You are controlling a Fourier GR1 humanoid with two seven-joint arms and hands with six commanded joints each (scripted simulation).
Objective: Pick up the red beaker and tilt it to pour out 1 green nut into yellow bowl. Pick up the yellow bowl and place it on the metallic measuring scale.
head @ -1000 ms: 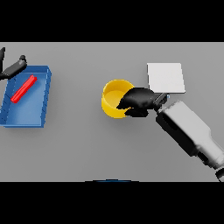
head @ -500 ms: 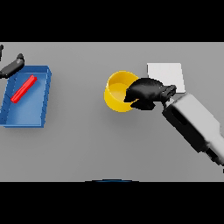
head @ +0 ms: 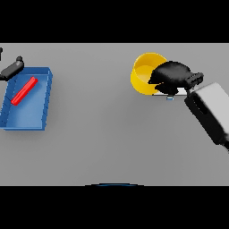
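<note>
My right hand [head: 172, 75] is shut on the right rim of the yellow bowl [head: 144, 73], which hangs tilted above the table at the upper right. The hand and bowl cover most of the metallic measuring scale [head: 171, 92]; only a pale strip of it shows under the hand. I cannot see inside the bowl well enough to make out a nut. The red beaker [head: 24, 91] lies on its side in the blue tray [head: 27, 117] at the left. My left hand [head: 11, 69] shows at the far left edge, just above the tray.
The blue tray takes up the left side of the grey table. My right forearm [head: 210, 112] crosses the lower right.
My right hand has lifted the yellow bowl and carried it up and to the right, over the scale. The left hand has barely moved.
</note>
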